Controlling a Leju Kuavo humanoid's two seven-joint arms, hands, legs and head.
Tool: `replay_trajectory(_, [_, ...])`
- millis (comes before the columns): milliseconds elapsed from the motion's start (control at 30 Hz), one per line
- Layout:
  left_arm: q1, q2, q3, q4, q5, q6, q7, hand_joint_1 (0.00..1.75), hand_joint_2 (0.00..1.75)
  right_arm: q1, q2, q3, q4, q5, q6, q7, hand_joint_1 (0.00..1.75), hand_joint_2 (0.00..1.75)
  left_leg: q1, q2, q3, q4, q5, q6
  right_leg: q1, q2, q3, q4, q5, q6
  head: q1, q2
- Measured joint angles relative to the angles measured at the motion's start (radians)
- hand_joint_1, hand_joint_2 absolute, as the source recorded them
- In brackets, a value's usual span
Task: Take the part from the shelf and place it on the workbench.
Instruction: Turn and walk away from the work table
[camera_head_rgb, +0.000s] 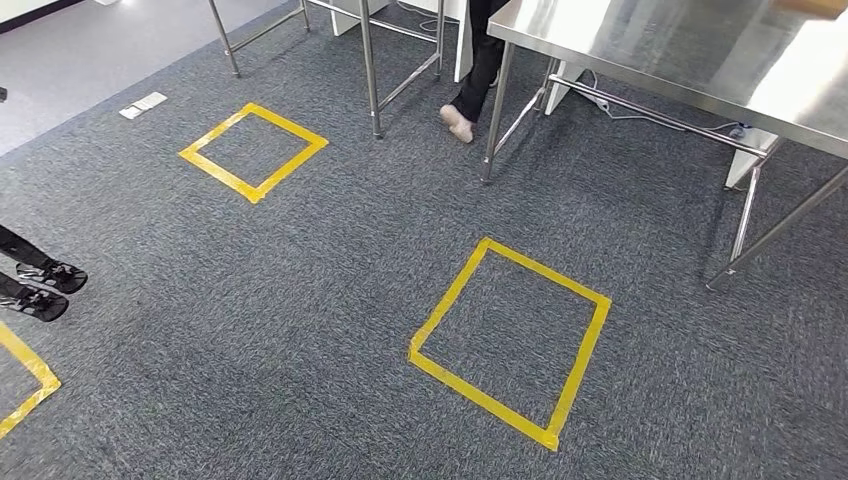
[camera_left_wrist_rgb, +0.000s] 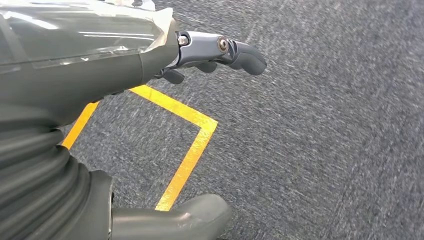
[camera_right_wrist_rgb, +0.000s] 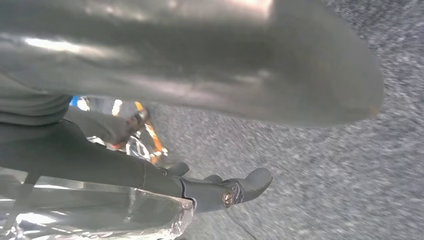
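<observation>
My left hand (camera_left_wrist_rgb: 115, 60) hangs over the grey carpet with its fingers (camera_left_wrist_rgb: 235, 52) stretched out and its thumb (camera_left_wrist_rgb: 175, 220) well apart from them; it holds nothing. On the other side, my right hand (camera_right_wrist_rgb: 165, 182) also hangs over carpet. Bare floor shows between its fingers (camera_right_wrist_rgb: 245, 185) and its thick thumb (camera_right_wrist_rgb: 225, 65), and nothing is in its grasp. A steel workbench (camera_head_rgb: 680, 50) stands at the upper right of the head view. The picture is blurred.
Yellow tape squares mark the carpet, one in front of me (camera_head_rgb: 510, 340) and one further left (camera_head_rgb: 253, 150). A second steel frame (camera_head_rgb: 370, 70) stands behind. One person's foot (camera_head_rgb: 457, 122) rests by the table leg, and another robot's feet (camera_head_rgb: 45, 285) are at the left edge.
</observation>
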Motion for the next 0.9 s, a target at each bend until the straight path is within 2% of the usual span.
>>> replay_trajectory(100, [0.001,0.000,0.001,0.000,-0.001,0.000,0.000,0.00,1.75,0.000,0.000,0.000,0.000,-0.001,-0.002,0.000,0.00,0.00,0.000,-0.004,-0.001,-0.002,0.003,-0.006,0.002,-0.008,-0.002,0.002,0.001,-0.008,-0.002,0.000])
replay_trajectory(133, [0.002,0.001,0.003,0.000,-0.001,-0.001,0.000,0.00,1.75,-0.001,0.001,0.000,0.000,-0.001,-0.004,0.000,0.00,0.00,0.002,-0.005,-0.005,0.001,0.002,-0.011,-0.001,-0.017,0.000,0.001,0.005,-0.017,-0.003,0.000])
replay_trajectory(167, [0.003,0.003,0.006,0.000,-0.001,-0.002,0.001,0.00,1.75,0.000,0.002,0.001,0.000,-0.001,-0.008,0.000,0.00,0.00,0.003,0.012,-0.029,0.051,-0.029,-0.018,-0.002,-0.032,0.000,0.001,0.009,-0.031,-0.005,0.000])
replay_trajectory(233, [0.006,0.005,0.011,0.000,-0.001,-0.004,0.004,0.00,1.75,0.005,0.005,0.001,0.000,0.000,-0.014,-0.001,0.00,0.00,0.006,0.055,-0.096,0.198,-0.095,-0.028,-0.001,-0.073,0.002,-0.002,0.016,-0.053,-0.009,0.000])
replay_trajectory(267, [0.006,0.006,0.012,0.000,-0.001,-0.004,0.005,0.00,1.75,0.008,0.006,0.001,0.001,0.000,-0.015,-0.001,0.00,0.00,0.006,0.078,-0.111,0.238,-0.111,-0.029,0.004,-0.090,0.001,-0.001,0.015,-0.059,-0.011,0.000])
replay_trajectory(300, [0.007,0.006,0.013,0.000,0.000,-0.005,0.006,0.00,1.75,0.009,0.007,0.001,0.001,0.000,-0.015,-0.001,0.00,0.00,0.007,0.090,-0.089,0.205,-0.088,-0.029,0.006,-0.103,0.002,-0.001,0.014,-0.060,-0.011,0.000])
replay_trajectory(367, [0.004,0.008,0.013,0.000,0.000,-0.005,0.006,0.00,1.75,0.008,0.008,0.002,0.001,0.000,-0.015,-0.002,0.00,0.00,0.005,0.121,-0.014,0.066,-0.039,-0.024,0.012,-0.117,0.004,0.000,0.008,-0.054,-0.011,0.000])
replay_trajectory(400, [0.003,0.008,0.013,0.000,0.000,-0.005,0.006,0.00,1.75,0.008,0.008,0.002,0.001,0.000,-0.015,-0.002,0.00,0.00,0.003,0.131,0.007,0.027,-0.029,-0.021,0.016,-0.123,0.003,0.001,0.005,-0.050,-0.010,0.000])
replay_trajectory(433, [0.003,0.008,0.013,0.000,0.000,-0.006,0.006,0.00,1.75,0.007,0.008,0.002,0.001,0.000,-0.015,-0.002,0.00,0.00,0.000,0.131,0.013,0.013,-0.029,-0.017,0.021,-0.129,0.002,0.001,0.003,-0.046,-0.008,0.000])
replay_trajectory(500, [0.004,0.008,0.013,0.000,0.000,-0.007,0.007,0.00,1.75,0.005,0.008,0.003,0.001,0.000,-0.015,-0.002,0.00,0.00,-0.004,0.113,0.010,0.009,-0.025,-0.006,0.024,-0.140,0.005,0.002,0.000,-0.036,-0.006,0.000])
replay_trajectory(567, [0.004,0.007,0.014,0.000,0.003,-0.005,0.009,0.00,1.75,0.003,0.008,0.007,0.001,0.000,-0.015,-0.002,0.00,0.00,-0.003,0.098,0.010,0.001,-0.017,0.010,0.021,-0.115,-0.004,0.033,-0.022,-0.030,-0.006,0.000])
replay_trajectory(600, [0.003,0.007,0.015,0.000,0.006,-0.003,0.010,0.00,1.75,0.004,0.009,0.010,0.001,0.001,-0.014,-0.002,0.00,0.00,-0.001,0.091,0.009,-0.002,-0.012,0.016,0.018,-0.094,-0.025,0.079,-0.047,-0.030,-0.006,0.000])
replay_trajectory(667, [0.001,0.007,0.021,0.000,0.013,0.002,0.011,0.00,1.75,0.006,0.011,0.018,0.002,0.001,-0.011,-0.001,0.00,0.00,-0.001,0.073,0.003,-0.002,-0.008,0.022,0.013,-0.061,-0.088,0.212,-0.108,-0.034,-0.004,0.000])
replay_trajectory(700, [0.001,0.006,0.025,0.000,0.016,0.004,0.012,0.00,1.75,0.007,0.010,0.023,0.002,0.001,-0.010,-0.001,0.00,0.00,-0.002,0.062,0.001,-0.002,-0.007,0.023,0.012,-0.056,-0.115,0.267,-0.125,-0.032,-0.005,0.000])
replay_trajectory(733, [0.002,0.006,0.027,0.001,0.018,0.006,0.012,0.00,1.75,0.009,0.010,0.028,0.002,0.000,-0.010,-0.004,0.00,0.00,-0.002,0.052,0.000,-0.002,-0.006,0.023,0.011,-0.053,-0.128,0.291,-0.128,-0.026,-0.005,0.000])
replay_trajectory(767, [0.003,0.005,0.030,0.001,0.020,0.008,0.012,0.00,1.75,0.009,0.009,0.032,0.002,0.000,-0.011,-0.008,0.00,0.00,-0.002,0.041,0.000,-0.001,-0.006,0.022,0.009,-0.051,-0.120,0.273,-0.112,-0.018,-0.005,0.000])
replay_trajectory(833, [0.004,0.004,0.034,0.001,0.020,0.009,0.012,0.00,1.75,0.009,0.008,0.040,0.002,-0.001,-0.013,-0.017,0.00,0.00,-0.001,0.019,0.001,0.000,-0.003,0.018,0.001,-0.034,-0.059,0.139,-0.050,-0.002,-0.004,0.000])
replay_trajectory(867, [0.004,0.004,0.036,0.000,0.020,0.009,0.012,0.00,1.75,0.008,0.008,0.042,0.002,-0.001,-0.014,-0.020,0.00,0.00,-0.003,0.009,0.001,0.001,-0.003,0.014,0.000,-0.022,-0.030,0.072,-0.023,0.001,-0.004,0.000])
replay_trajectory(900, [0.004,0.005,0.037,0.000,0.020,0.009,0.012,0.00,1.75,0.008,0.008,0.044,0.002,-0.002,-0.015,-0.021,0.00,0.00,-0.005,0.001,0.000,0.001,-0.001,0.008,0.000,-0.013,-0.012,0.027,-0.006,-0.002,-0.004,0.000])
